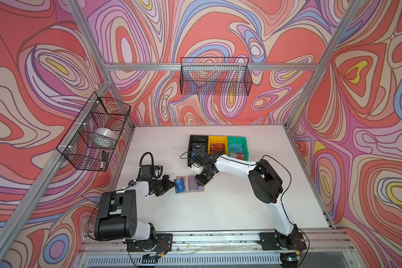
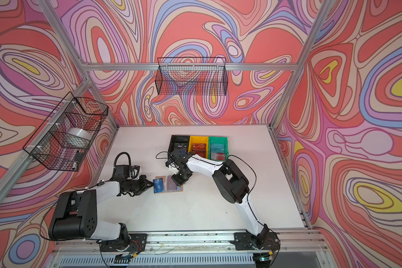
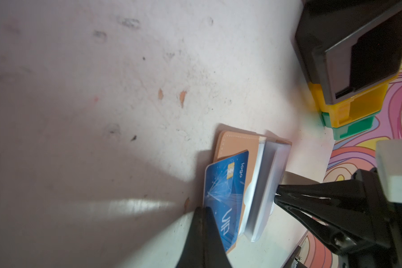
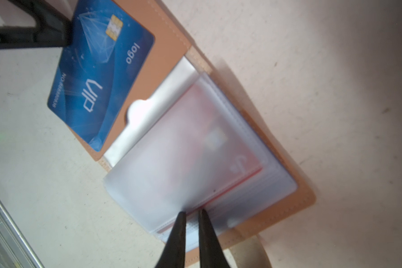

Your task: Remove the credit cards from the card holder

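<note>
Blue card (image 4: 100, 76) nearly out, left gripper (image 3: 203, 210) clamped on its corner; red card (image 4: 218, 143) still sleeved just ahead of right gripper (image 4: 192, 212), whose near-closed jaws seemingly pinch the card holder (image 4: 167, 37).

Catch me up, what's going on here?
Left end effector is shut on the blue card at its edge. The card is out, lying partly on the open holder. Right end effector appears to pinch the clear sleeves. A red card sits inside a sleeve.
</note>
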You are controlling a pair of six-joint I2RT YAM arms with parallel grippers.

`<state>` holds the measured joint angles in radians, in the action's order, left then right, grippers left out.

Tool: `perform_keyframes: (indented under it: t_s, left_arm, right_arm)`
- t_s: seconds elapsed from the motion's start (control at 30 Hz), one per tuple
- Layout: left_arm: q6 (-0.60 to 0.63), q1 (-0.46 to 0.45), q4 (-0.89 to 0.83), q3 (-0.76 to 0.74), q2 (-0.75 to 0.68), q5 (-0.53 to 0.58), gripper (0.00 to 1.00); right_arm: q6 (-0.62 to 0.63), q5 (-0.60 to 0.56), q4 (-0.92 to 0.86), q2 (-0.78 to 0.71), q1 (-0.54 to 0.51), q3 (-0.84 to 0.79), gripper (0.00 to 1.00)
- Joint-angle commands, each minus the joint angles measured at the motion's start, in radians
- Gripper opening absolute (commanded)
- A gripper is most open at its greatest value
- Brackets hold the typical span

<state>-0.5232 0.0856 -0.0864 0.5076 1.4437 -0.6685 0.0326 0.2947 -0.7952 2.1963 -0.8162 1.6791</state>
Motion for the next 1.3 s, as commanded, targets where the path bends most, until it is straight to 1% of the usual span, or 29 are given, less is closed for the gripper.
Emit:
perform_keyframes:
  t_s: [0.0,0.3,0.53,0.8,1.27]
  left_arm:
    - [0.023,-0.004,-0.047,-0.016,0.008,0.029,0.00]
    - [0.021,-0.004,-0.048,-0.016,0.009,0.029,0.00]
    - [0.021,-0.003,-0.041,-0.016,0.018,0.025,0.00]
    - [0.019,-0.003,-0.038,-0.015,0.020,0.024,0.00]
    - [0.019,-0.003,-0.040,-0.016,0.015,0.022,0.00]
  right_arm:
    - [0.008,-0.070,-0.018,-0.007,-0.005,-0.038,0.15]
    - [0.024,-0.080,-0.039,0.027,-0.005,-0.002,0.15]
    - [0.008,-0.026,-0.021,0.096,-0.007,0.037,0.15]
    - [0.001,0.019,0.000,0.108,-0.008,0.072,0.15]
    - [-0.017,0.040,0.022,0.140,-0.009,0.076,0.16]
